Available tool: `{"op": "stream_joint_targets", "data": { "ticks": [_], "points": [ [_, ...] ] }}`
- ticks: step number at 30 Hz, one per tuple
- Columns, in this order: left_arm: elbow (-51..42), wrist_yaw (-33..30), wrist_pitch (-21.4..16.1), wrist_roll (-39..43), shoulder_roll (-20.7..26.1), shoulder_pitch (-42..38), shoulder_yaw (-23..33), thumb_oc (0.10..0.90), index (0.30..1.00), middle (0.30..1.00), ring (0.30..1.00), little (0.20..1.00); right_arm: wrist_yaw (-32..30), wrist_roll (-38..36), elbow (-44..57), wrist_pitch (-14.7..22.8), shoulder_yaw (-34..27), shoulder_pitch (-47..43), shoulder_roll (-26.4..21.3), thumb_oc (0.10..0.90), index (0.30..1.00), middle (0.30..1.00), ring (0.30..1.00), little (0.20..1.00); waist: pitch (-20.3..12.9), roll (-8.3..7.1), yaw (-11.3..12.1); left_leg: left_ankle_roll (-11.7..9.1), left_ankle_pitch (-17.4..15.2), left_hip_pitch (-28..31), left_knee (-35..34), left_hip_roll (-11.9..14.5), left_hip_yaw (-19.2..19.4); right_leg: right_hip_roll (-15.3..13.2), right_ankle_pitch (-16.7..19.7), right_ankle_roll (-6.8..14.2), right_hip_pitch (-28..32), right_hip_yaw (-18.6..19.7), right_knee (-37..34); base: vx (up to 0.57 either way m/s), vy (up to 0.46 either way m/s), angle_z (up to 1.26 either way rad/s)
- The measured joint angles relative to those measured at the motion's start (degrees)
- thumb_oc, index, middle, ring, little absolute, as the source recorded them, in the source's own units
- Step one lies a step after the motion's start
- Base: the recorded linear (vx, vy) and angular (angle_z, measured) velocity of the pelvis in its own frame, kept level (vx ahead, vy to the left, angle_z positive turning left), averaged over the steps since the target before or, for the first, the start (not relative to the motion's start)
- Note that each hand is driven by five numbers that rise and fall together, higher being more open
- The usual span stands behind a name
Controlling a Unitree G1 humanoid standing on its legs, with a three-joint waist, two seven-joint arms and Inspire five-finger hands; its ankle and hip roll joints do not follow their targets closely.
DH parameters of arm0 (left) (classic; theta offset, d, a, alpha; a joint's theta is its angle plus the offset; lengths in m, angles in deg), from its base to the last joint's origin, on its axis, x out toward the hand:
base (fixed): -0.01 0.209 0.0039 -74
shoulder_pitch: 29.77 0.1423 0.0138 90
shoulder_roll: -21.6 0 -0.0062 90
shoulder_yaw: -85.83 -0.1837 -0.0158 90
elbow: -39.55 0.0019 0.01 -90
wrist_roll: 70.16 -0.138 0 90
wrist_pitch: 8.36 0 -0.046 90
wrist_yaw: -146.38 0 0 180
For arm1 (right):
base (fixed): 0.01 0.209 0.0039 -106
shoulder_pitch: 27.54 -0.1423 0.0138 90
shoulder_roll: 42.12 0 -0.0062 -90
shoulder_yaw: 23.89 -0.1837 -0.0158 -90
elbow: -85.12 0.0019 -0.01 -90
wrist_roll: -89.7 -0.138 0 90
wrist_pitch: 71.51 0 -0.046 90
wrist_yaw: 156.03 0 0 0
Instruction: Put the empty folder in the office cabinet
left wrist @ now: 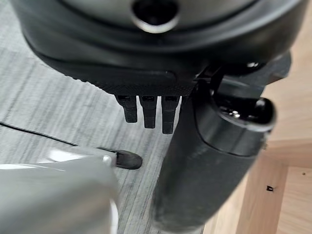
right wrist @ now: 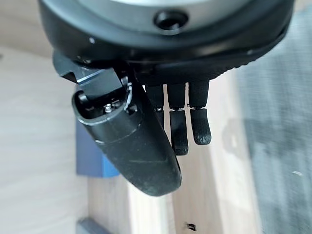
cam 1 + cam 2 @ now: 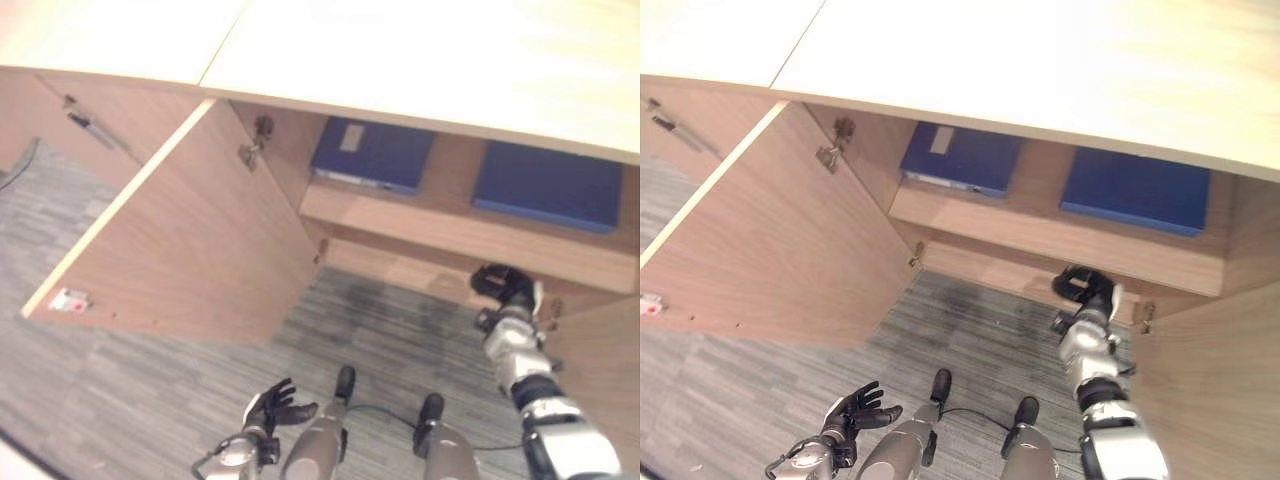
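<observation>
Two blue folders lie flat on the cabinet's shelf (image 3: 450, 228): one at the left (image 3: 372, 153) with a pale label, one at the right (image 3: 548, 185). My right hand (image 3: 505, 285) hangs below the shelf's front edge, apart from both folders, closed and holding nothing. Its wrist view shows the fingers (image 2: 180, 131) curled with a blue folder (image 2: 87, 156) beyond them. My left hand (image 3: 272, 405) is low over the carpet, well short of the cabinet, with its fingers spread and empty. It is also visible in its own wrist view (image 1: 209, 161).
The cabinet sits under a pale desk top (image 3: 420, 60). Its left door (image 3: 190, 240) swings wide open over the grey carpet (image 3: 400, 330). The right door (image 3: 600, 370) stands open close beside my right arm. A closed cabinet door with a handle (image 3: 92, 128) is further left.
</observation>
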Motion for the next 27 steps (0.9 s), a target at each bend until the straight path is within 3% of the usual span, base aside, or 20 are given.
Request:
{"op": "stream_joint_targets", "data": {
  "ticks": [1,4,7,13,16,17,19,20,21,22,23,27],
  "points": [
    [0.73,-0.15,0.47,0.00,0.05,0.08,0.66,0.800,0.900,0.900,0.900,0.900,0.43,-0.01,1.14,0.00,0.89,3.44,1.71,0.800,0.900,0.900,0.900,0.900,-0.91,-1.40,-0.28,0.10,-0.58,1.34,-0.02,-0.05,0.38,0.26,1.10,0.18,2.25,0.17,-2.51,0.04,0.084,-0.25],
    [2.11,-1.15,0.84,0.03,-0.12,-0.40,1.35,0.800,0.900,0.900,0.900,0.900,2.24,-0.09,1.28,-0.06,2.24,8.33,3.76,0.800,0.900,0.900,0.900,0.900,-3.58,-4.18,-1.79,0.25,-1.48,2.85,-0.03,-0.31,1.86,0.56,2.92,0.93,4.67,1.48,-6.68,0.04,0.094,-0.25],
    [2.10,-1.30,0.87,0.01,-0.51,-0.16,1.83,0.800,0.900,0.900,0.900,0.900,4.35,-0.09,2.62,-0.28,4.04,11.90,3.24,0.800,0.900,0.900,0.900,0.900,-4.86,-5.31,-2.83,0.17,-2.54,4.69,-0.05,-0.61,2.95,0.51,4.31,1.15,7.37,2.07,-9.30,0.02,0.074,-0.17],
    [-0.57,-2.22,0.92,0.09,-0.39,1.49,3.60,0.800,0.900,0.900,0.900,0.900,9.17,0.28,7.10,-1.99,7.50,15.51,1.84,0.800,0.900,0.900,0.900,0.900,-6.89,-5.68,-2.97,0.87,-3.09,6.98,-0.06,-0.69,3.22,0.30,4.47,0.81,9.29,2.26,-8.78,0.00,0.072,-0.02],
    [-3.51,-2.49,1.67,0.14,-0.12,2.57,3.99,0.800,0.900,0.900,0.900,0.900,11.51,2.85,9.02,-2.41,8.45,16.19,1.45,0.800,0.900,0.900,0.900,0.900,-6.99,-5.75,-2.37,1.20,-3.25,7.52,0.23,-1.29,2.38,-0.38,1.89,1.97,9.62,2.42,-4.53,-0.06,-0.033,0.21],
    [-5.66,-2.47,2.29,0.16,-0.31,2.87,3.75,0.800,0.900,0.900,0.900,0.900,11.88,3.50,10.53,-2.47,8.54,18.24,0.41,0.800,0.900,0.900,0.900,0.900,-6.98,-5.40,-2.11,1.51,-3.40,7.35,0.64,-1.20,-0.07,-0.04,0.88,2.01,9.63,3.04,-2.47,-0.06,-0.018,0.92],
    [-8.92,-2.28,0.88,0.26,-0.12,3.05,3.12,0.800,0.900,0.900,0.900,0.900,12.69,4.59,11.26,-2.56,8.13,21.45,-0.41,0.800,0.900,0.900,0.900,0.900,-7.16,-5.18,-3.36,1.89,-2.52,7.35,0.65,-1.19,-5.43,2.21,-3.25,2.43,9.65,11.87,1.47,-0.08,-0.029,1.54],
    [-10.15,-2.20,-0.07,0.84,1.21,2.10,3.19,0.800,0.900,0.900,0.900,0.900,13.41,4.66,10.36,-2.83,8.24,22.27,-0.06,0.800,0.900,0.900,0.900,0.900,-7.40,-5.89,-2.96,1.67,-0.70,5.83,0.04,-1.39,-9.56,6.29,-6.58,0.83,9.31,22.20,1.51,-0.13,-0.153,1.55],
    [-9.75,-2.20,-0.06,1.31,1.60,1.26,2.85,0.800,0.900,0.900,0.900,0.900,13.66,4.67,10.00,-2.91,8.15,22.27,-0.04,0.800,0.900,0.900,0.900,0.900,-7.67,-6.33,-3.33,1.14,-0.67,5.20,0.05,-1.48,-10.86,7.04,-6.90,-0.39,9.50,22.90,0.88,-0.09,-0.140,1.29],
    [-9.72,-2.38,-0.11,1.41,1.86,1.25,2.64,0.800,0.900,0.900,0.900,0.900,13.64,4.68,9.80,-3.20,8.16,21.88,-0.09,0.800,0.900,0.900,0.900,0.900,-7.62,-5.53,-2.55,1.70,-0.19,4.52,-0.23,-0.92,-11.48,7.68,-6.46,-1.00,10.06,21.45,0.26,-0.08,-0.159,0.88],
    [-9.69,-2.54,-0.07,1.26,1.93,1.28,2.23,0.800,0.900,0.900,0.900,0.900,13.59,5.36,9.78,-3.16,8.23,21.91,-0.55,0.800,0.900,0.900,0.900,0.900,-7.86,-4.03,-1.72,0.40,0.32,3.34,-0.13,-0.46,-13.27,8.51,-4.92,-1.88,11.29,18.48,-2.22,-0.04,-0.106,0.75],
    [-10.09,-3.61,0.10,1.26,1.79,2.51,0.99,0.800,0.900,0.900,0.900,0.900,13.96,7.51,10.03,-3.53,8.67,22.42,-1.34,0.800,0.900,0.900,0.900,0.900,-8.20,-2.02,-0.53,1.38,-1.27,1.35,-0.12,1.02,-14.33,10.18,-3.46,-3.22,14.00,12.14,-5.56,-0.15,-0.119,0.88]
  ]
}}
